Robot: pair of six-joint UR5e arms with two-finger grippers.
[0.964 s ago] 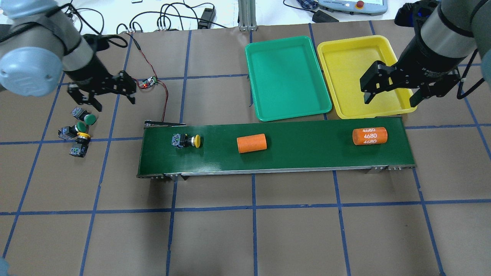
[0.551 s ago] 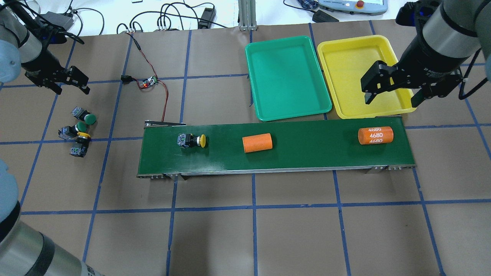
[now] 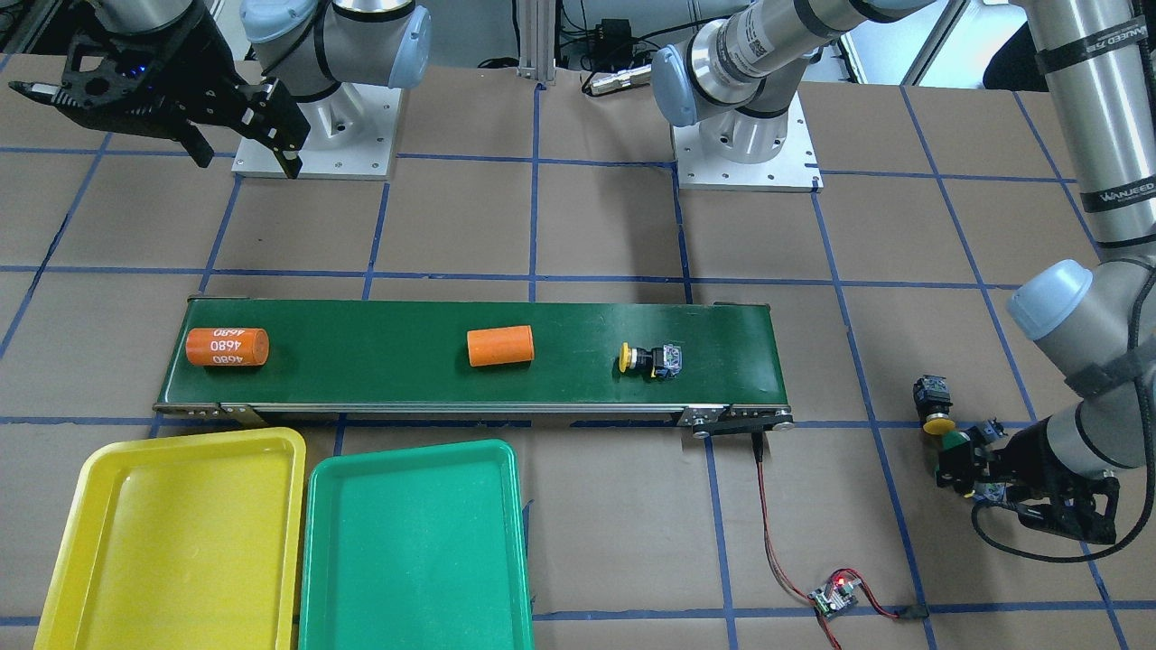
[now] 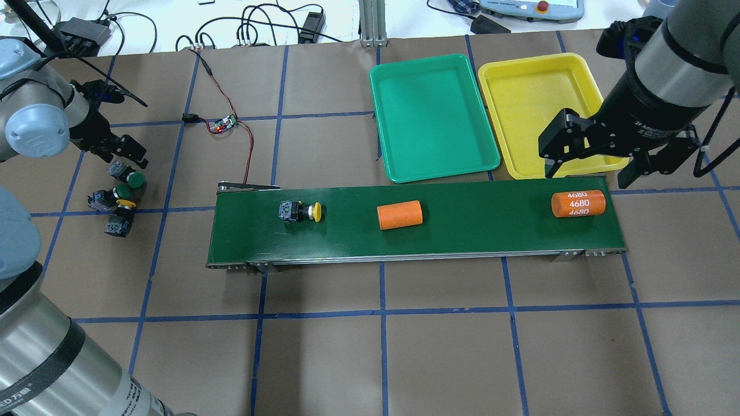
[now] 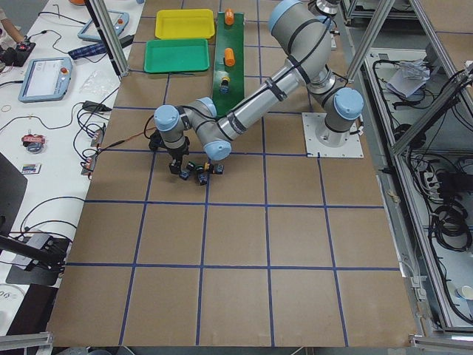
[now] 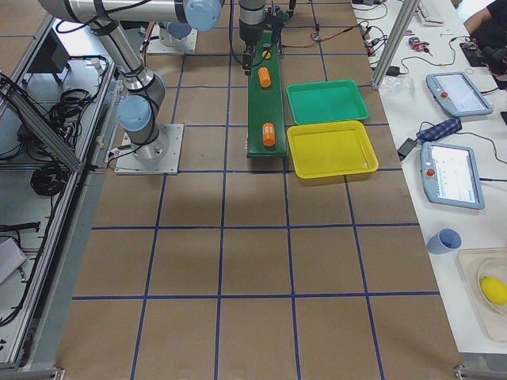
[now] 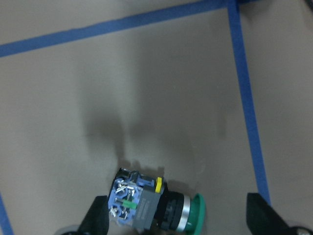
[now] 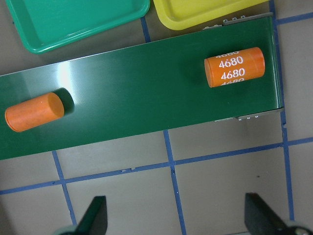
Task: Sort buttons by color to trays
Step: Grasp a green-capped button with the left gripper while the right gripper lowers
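Our left gripper, fingers spread, brackets the far green button; seemingly light, rigid; we'd pinch its boxy body; right gripper likewise spread.

Two yellow buttons, apparently two green buttons, two trays and two orange cylinders sit on the desk.

We see the left arm and right arm as silver-grey tubes with pale blue joint caps — black bands farther up from each gripper carry white lettering. The left gripper and right gripper are black and boxy, with a black cable looping just behind each.
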